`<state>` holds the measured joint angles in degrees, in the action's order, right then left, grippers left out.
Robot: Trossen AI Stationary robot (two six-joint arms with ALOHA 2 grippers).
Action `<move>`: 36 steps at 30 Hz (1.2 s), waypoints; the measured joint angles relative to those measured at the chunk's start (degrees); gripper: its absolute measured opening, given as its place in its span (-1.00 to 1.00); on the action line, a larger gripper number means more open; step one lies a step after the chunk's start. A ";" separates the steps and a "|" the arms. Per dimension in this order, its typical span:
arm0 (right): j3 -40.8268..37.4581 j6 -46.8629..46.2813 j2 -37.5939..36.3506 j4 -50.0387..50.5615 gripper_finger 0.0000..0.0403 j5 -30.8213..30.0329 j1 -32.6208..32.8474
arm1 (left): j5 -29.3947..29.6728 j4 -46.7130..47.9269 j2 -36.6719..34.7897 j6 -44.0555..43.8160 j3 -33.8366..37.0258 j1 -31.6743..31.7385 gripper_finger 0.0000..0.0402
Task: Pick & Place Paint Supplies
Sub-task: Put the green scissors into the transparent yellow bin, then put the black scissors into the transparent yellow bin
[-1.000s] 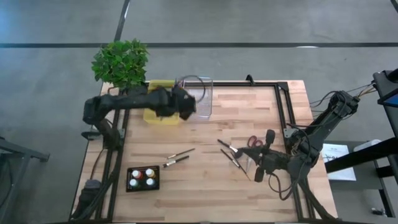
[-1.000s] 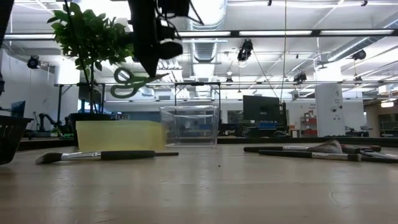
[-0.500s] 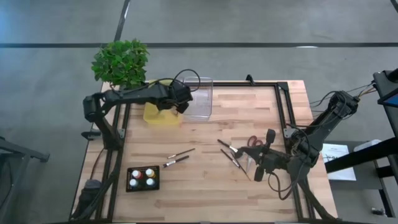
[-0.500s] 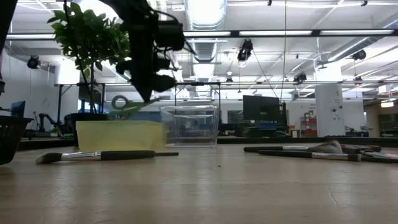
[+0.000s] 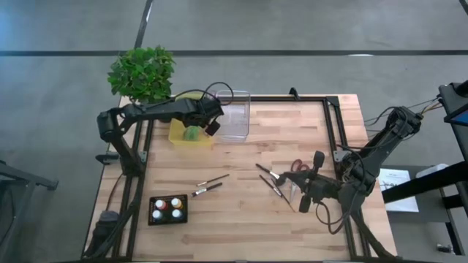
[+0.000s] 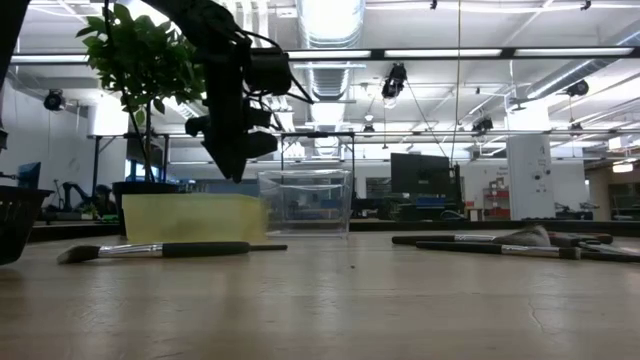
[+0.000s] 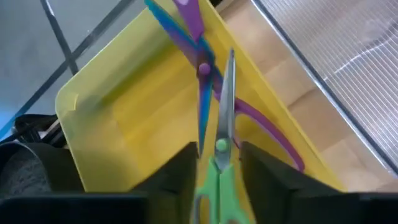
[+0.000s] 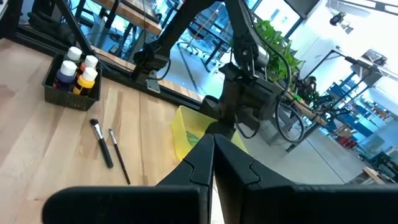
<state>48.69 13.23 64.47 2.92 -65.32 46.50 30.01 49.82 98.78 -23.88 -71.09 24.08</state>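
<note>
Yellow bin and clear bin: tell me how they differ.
The yellow bin is opaque; the clear bin is see-through. The yellow bin holds green scissors and purple scissors; nothing shows inside the clear bin. In the low view the yellow bin stands lower than the clear bin. Both are open-topped, rectangular and sit side by side on the table.
</note>
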 joint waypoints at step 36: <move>9.49 -41.78 1.67 52.07 -0.96 24.84 -7.83 | 1.90 -17.97 -27.70 30.84 -5.51 -40.44 0.30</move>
<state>58.18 -28.54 66.14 54.98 -40.48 38.67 31.90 31.85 71.08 6.96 -76.60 -16.36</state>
